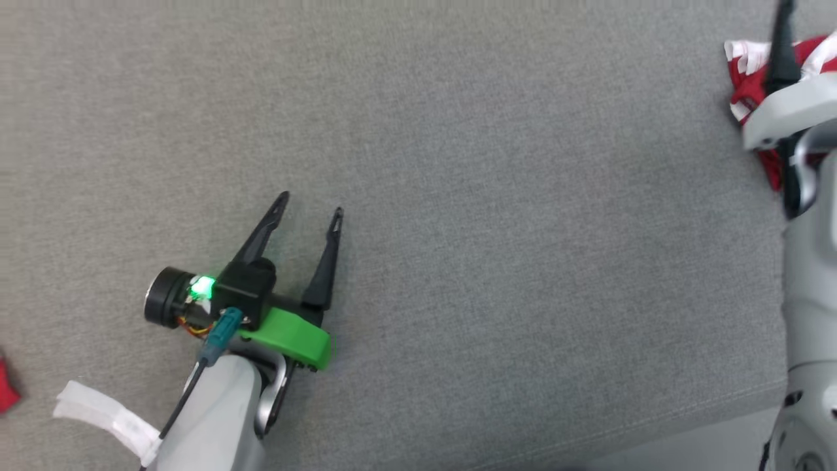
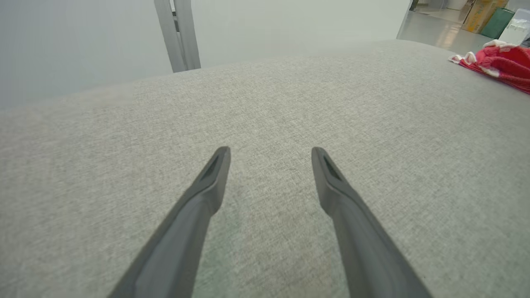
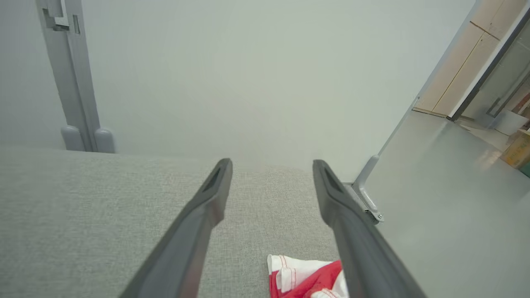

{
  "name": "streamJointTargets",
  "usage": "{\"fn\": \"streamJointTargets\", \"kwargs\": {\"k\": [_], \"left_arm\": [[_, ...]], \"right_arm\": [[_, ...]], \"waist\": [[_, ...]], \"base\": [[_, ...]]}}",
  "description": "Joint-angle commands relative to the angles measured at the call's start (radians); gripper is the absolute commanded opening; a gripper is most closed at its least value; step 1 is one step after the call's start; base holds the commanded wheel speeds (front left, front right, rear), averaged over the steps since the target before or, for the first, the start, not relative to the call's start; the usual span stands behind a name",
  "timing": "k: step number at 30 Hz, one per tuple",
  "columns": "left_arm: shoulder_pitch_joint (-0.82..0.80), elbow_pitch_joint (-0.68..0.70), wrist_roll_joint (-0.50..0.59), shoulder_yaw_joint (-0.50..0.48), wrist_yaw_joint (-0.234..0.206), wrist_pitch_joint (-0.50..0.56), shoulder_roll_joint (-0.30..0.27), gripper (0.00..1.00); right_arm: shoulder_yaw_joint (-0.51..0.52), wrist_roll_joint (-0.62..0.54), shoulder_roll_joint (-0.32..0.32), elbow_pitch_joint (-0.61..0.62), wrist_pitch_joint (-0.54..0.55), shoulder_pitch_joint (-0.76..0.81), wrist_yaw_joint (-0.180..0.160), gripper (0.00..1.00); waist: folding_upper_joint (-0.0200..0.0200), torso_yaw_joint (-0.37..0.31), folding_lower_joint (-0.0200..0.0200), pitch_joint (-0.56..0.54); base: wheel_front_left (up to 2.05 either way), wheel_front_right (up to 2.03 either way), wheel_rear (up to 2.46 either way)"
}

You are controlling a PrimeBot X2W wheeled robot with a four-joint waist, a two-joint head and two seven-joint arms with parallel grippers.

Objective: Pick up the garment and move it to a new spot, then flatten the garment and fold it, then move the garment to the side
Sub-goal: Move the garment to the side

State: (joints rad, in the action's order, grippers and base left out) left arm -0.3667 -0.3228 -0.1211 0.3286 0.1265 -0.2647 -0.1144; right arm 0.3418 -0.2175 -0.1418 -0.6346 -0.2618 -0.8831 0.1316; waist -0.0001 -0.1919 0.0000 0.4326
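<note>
Head view: red-and-white jersey garment [image 1: 745,78] bunched at far right edge of grey woven fabric surface [image 1: 458,163], partly behind pale right arm [image 1: 785,111]. Left gripper [image 1: 310,204] spread wide, holding nothing, well apart from it.

Left wrist view: dark fingers [image 2: 205,194] splayed over bare fabric; garment [image 2: 503,62] far off at upper right.

Right wrist view: right gripper [image 3: 271,162] spread, nothing pinched, garment [image 3: 306,277] lying free just below.

Judged near done: seemingly set aside and released; fold quality hard to tell from so small a glimpse. Left, probably, only pulling clear.
</note>
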Motion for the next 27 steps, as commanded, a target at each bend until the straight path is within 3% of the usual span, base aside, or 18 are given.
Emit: {"fn": "streamJointTargets", "kwargs": {"k": [1,7,19,27], "left_arm": [[0.023,-0.005,0.0,-0.02,-0.007,0.001,0.003,1.0],[0.063,-0.025,-0.013,-0.129,-0.031,0.0,0.024,1.0],[0.164,-0.071,-0.019,-0.286,-0.047,0.0,0.053,1.0],[0.267,-0.07,-0.012,-0.329,-0.037,0.0,0.061,1.0]], "right_arm": [[-0.033,0.032,0.007,0.016,-0.004,0.041,-0.002,1.0],[-0.164,0.138,0.042,0.099,-0.004,0.173,-0.002,1.0],[-0.24,0.25,0.089,0.141,-0.005,0.441,-0.002,1.0],[-0.278,0.298,0.089,0.14,-0.005,0.58,-0.002,1.0]], "waist": [[0.0001,0.04,0.0,-0.075],[0.0001,0.085,0.0,-0.149],[0.0001,0.16,0.0,-0.285],[0.0001,0.18,0.0,-0.361]], "base": [[0.0,0.0,0.0],[0.0,0.0,0.0],[0.0,0.0,0.0],[0.0,0.0,0.0]]}}
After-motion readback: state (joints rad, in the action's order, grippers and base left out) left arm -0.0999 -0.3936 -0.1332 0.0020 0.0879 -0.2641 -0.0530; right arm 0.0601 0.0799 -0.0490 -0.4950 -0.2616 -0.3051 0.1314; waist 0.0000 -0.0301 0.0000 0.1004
